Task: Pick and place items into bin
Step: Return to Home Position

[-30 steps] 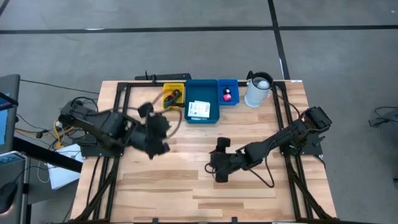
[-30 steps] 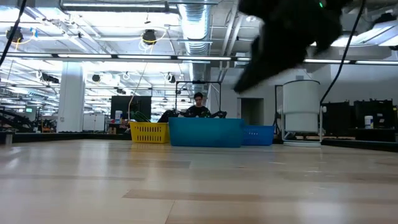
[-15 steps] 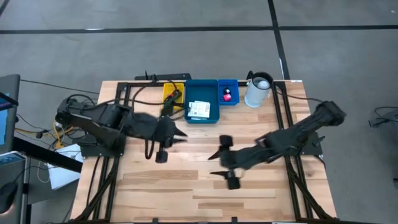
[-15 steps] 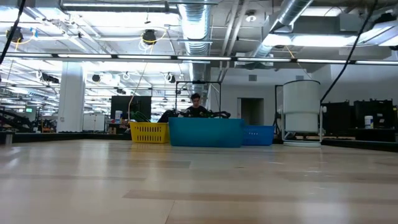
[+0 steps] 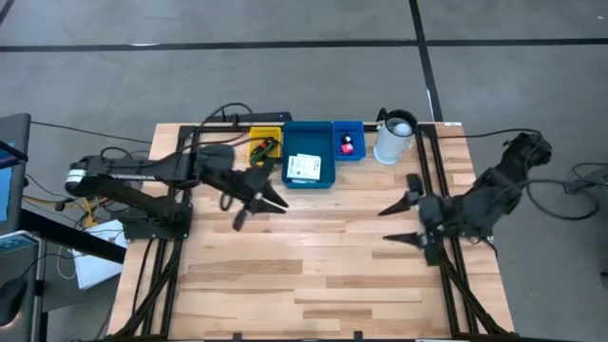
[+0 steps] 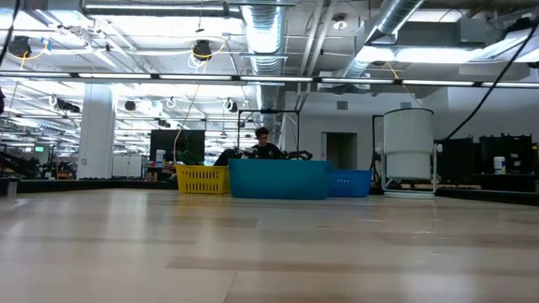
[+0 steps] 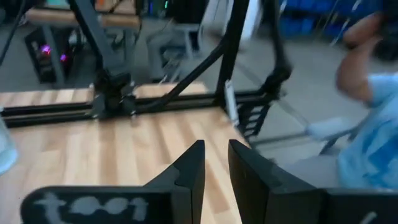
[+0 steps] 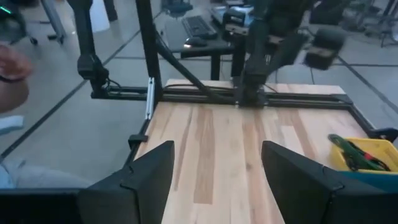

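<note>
Both pincers empty, the items lying in the bins.

Only the wrist views settle the grip: the left pincer [image 7: 216, 144] shows a narrow gap, the right pincer [image 8: 217, 146] gapes wide, and neither holds anything. The low view shows no arm, just a person [image 6: 263, 145] behind the bins. From above, the right one has pulled back from the middle of the surface [image 5: 313, 266] to its right edge since half a second ago. The yellow bin [image 5: 255, 152] holds green and black cables [image 5: 269, 145], the large blue bin [image 5: 309, 138] white printed cards [image 5: 304, 167], the small blue bin [image 5: 349, 126] a pink boxy piece [image 5: 347, 146].
</note>
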`<act>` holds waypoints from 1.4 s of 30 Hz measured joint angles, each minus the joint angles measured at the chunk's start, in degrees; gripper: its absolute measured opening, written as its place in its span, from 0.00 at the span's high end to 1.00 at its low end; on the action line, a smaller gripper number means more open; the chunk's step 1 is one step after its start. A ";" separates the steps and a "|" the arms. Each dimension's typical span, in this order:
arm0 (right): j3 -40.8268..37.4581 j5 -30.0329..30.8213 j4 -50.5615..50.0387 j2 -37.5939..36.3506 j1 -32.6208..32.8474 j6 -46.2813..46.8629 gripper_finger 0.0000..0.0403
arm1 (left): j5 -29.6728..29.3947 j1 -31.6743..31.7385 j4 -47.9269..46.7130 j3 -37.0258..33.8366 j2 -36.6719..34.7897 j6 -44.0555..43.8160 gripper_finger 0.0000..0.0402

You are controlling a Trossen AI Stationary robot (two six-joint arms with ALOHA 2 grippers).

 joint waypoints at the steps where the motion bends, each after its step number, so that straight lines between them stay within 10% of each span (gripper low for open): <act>1: -1.36 0.36 0.26 -1.87 0.34 0.37 0.42 | 1.59 1.04 3.29 -3.54 -2.22 -1.19 0.85; 12: -25.81 8.73 7.09 -21.96 0.76 4.41 0.42 | 3.99 6.60 24.87 -34.83 -28.95 -12.47 0.85; 25: -62.63 8.16 33.52 -49.13 -0.64 -2.77 0.42 | 2.10 7.38 25.37 -48.10 -47.52 -15.24 0.85; 42: -69.08 6.95 31.75 -58.04 -1.38 -2.51 0.42 | -3.73 7.11 31.35 -62.20 -51.46 -22.66 0.85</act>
